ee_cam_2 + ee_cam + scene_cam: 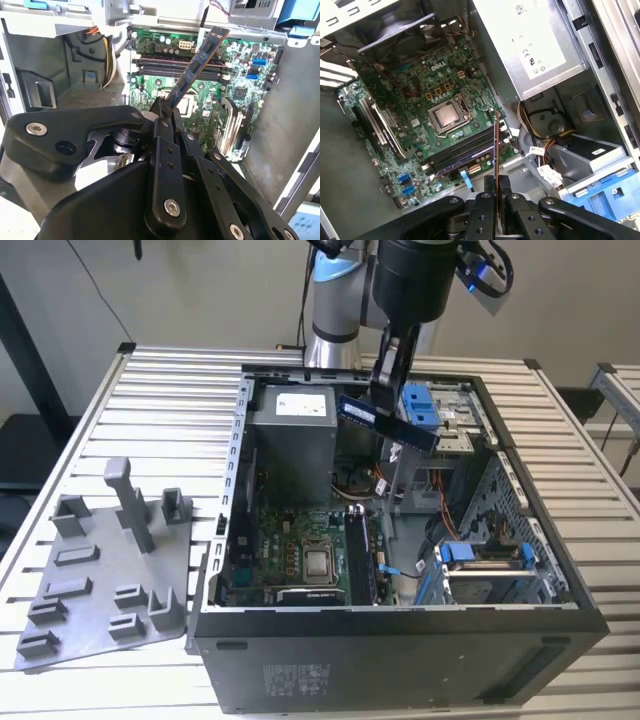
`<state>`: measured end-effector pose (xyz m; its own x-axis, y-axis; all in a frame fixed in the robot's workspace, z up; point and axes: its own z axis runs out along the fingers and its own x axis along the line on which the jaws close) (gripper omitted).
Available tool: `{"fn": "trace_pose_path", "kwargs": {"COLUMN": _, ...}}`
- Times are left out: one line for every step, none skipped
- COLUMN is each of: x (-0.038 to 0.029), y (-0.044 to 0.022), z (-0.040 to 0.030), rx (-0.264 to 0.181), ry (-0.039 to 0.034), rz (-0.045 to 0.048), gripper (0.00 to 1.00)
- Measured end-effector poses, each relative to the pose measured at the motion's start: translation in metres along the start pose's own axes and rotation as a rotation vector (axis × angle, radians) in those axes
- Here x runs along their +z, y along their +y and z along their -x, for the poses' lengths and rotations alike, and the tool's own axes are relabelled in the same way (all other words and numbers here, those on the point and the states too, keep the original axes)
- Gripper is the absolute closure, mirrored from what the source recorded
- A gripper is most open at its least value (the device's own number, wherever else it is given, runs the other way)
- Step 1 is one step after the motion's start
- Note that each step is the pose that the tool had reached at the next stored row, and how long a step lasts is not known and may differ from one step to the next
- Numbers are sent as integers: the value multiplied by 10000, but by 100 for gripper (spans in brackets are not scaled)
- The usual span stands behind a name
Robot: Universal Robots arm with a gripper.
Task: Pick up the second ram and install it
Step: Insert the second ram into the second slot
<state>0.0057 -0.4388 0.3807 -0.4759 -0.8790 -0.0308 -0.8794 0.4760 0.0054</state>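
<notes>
Clamped on the second ram [362, 412], the pincer [388, 400] hangs over the open computer case [400, 640], which lies on its side on a slatted metal table [170, 390]. In the exterior view the thin blue stick is held in the air, well above the motherboard [290, 550]. It slants, with its end on the exterior view's left higher than the other. That higher end is near the grey power supply [295, 440], and the blue drive-bay clips [420, 405] lie just behind the stick. In the second wrist view the second ram [197, 60] juts out past the black fingertips of the pincer [162, 107], and the green board lies beyond it. The long dark memory slots [170, 67] cross behind the stick, and it is apart from them. In the first wrist view the stick [496, 145] is seen edge-on as a thin line rising from the pincer [496, 182]. It lines up over the memory slots [460, 150], beside the processor socket [449, 114]. A grey moulded tray [90, 570] rests on the table, on the exterior view's left of the case.
</notes>
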Motion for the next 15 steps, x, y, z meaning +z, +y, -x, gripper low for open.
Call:
{"fn": "trace_pose_path", "kwargs": {"x": 1, "y": 0, "z": 0, "rx": 60, "ry": 5, "rz": -5, "gripper": 85}}
{"fn": "trace_pose_path", "kwargs": {"x": 2, "y": 0, "z": 0, "rx": 122, "ry": 8, "rz": -9, "gripper": 85}}
{"fn": "trace_pose_path", "kwargs": {"x": 3, "y": 0, "z": 0, "rx": 191, "ry": 12, "rz": -13, "gripper": 85}}
{"fn": "trace_pose_path", "kwargs": {"x": 4, "y": 0, "z": 0, "rx": 254, "ry": 15, "rz": -17, "gripper": 85}}
{"fn": "trace_pose_path", "kwargs": {"x": 4, "y": 0, "z": 0, "rx": 316, "ry": 19, "rz": -21, "gripper": 85}}
{"fn": "trace_pose_path", "kwargs": {"x": 6, "y": 0, "z": 0, "rx": 382, "ry": 20, "rz": -24, "gripper": 85}}
{"fn": "trace_pose_path", "kwargs": {"x": 7, "y": 0, "z": 1, "rx": 450, "ry": 21, "rz": -27, "gripper": 85}}
{"fn": "trace_pose_path", "kwargs": {"x": 8, "y": 0, "z": 1, "rx": 547, "ry": 20, "rz": -29, "gripper": 85}}
{"fn": "trace_pose_path", "kwargs": {"x": 10, "y": 1, "z": 1, "rx": 662, "ry": 21, "rz": -33, "gripper": 85}}
{"fn": "trace_pose_path", "kwargs": {"x": 11, "y": 0, "z": 1, "rx": 797, "ry": 20, "rz": -37, "gripper": 85}}
{"fn": "trace_pose_path", "kwargs": {"x": 13, "y": 0, "z": 1, "rx": 940, "ry": 20, "rz": -41, "gripper": 85}}
{"fn": "trace_pose_path", "kwargs": {"x": 15, "y": 0, "z": 1, "rx": 1087, "ry": 18, "rz": -45, "gripper": 85}}
{"fn": "trace_pose_path", "kwargs": {"x": 17, "y": 1, "z": 0, "rx": 1237, "ry": 17, "rz": -50, "gripper": 85}}
{"fn": "trace_pose_path", "kwargs": {"x": 19, "y": 0, "z": 1, "rx": 1417, "ry": 16, "rz": -55, "gripper": 85}}
{"fn": "trace_pose_path", "kwargs": {"x": 20, "y": 0, "z": 1, "rx": 1577, "ry": 15, "rz": -60, "gripper": 85}}
